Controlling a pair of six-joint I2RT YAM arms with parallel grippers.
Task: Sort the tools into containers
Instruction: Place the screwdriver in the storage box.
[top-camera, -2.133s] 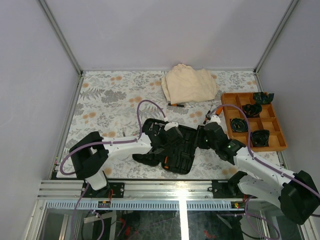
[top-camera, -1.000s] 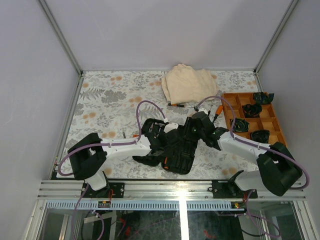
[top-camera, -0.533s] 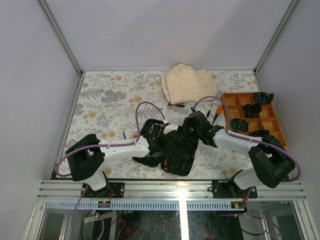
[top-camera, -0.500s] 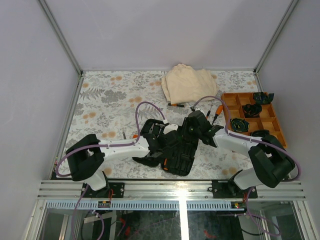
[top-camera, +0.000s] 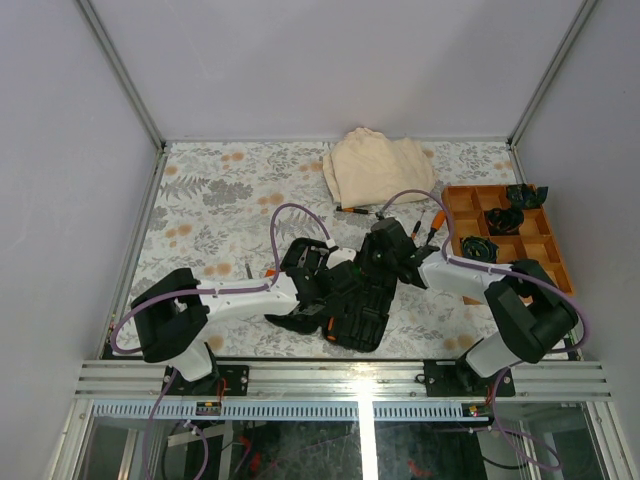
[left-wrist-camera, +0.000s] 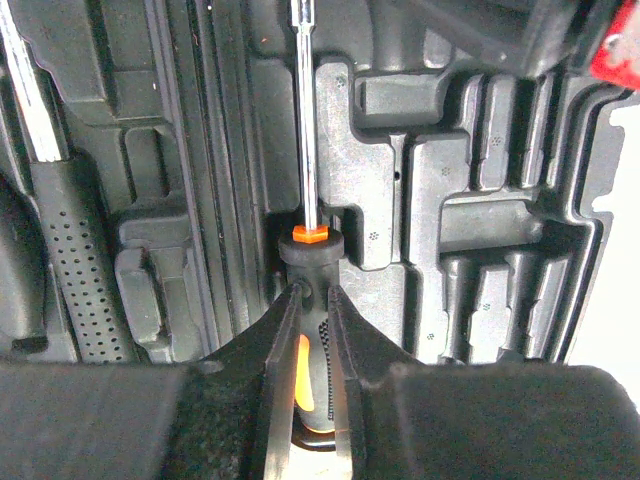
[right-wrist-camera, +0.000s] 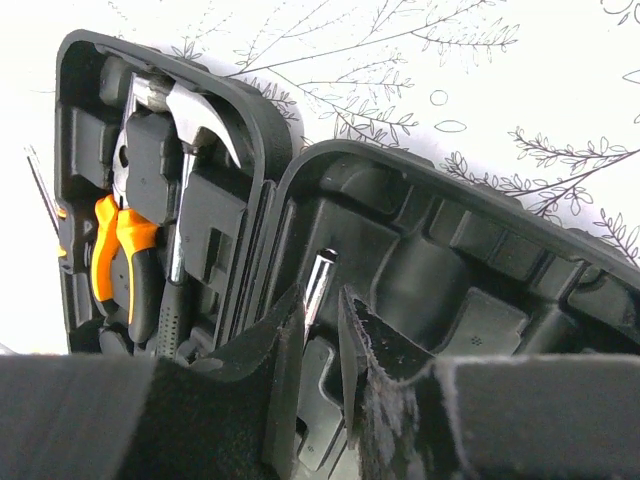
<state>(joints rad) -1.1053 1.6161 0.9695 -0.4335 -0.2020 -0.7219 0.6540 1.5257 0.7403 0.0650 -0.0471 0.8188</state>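
The black tool case (top-camera: 352, 298) lies open in the middle, also shown in the left wrist view (left-wrist-camera: 480, 200) and the right wrist view (right-wrist-camera: 470, 250). My left gripper (top-camera: 322, 276) (left-wrist-camera: 310, 300) is shut on the black-and-orange handle of a screwdriver (left-wrist-camera: 305, 130) lying in a moulded slot. My right gripper (top-camera: 385, 252) (right-wrist-camera: 322, 300) is over the case's far right part. Its fingers are nearly together with a thin metal shaft (right-wrist-camera: 319, 275) between them. Orange pliers (right-wrist-camera: 120, 250) and a hammer (right-wrist-camera: 185, 110) sit in the other half.
A beige cloth (top-camera: 378, 168) lies at the back. A loose screwdriver (top-camera: 360, 211) lies in front of it, and two more orange-handled tools (top-camera: 436, 222) lie beside the orange divided tray (top-camera: 548, 262) at the right, which holds black rolls.
My right arm has swung left from beside the orange tray to the case's far right part. My left gripper has stayed over the case.
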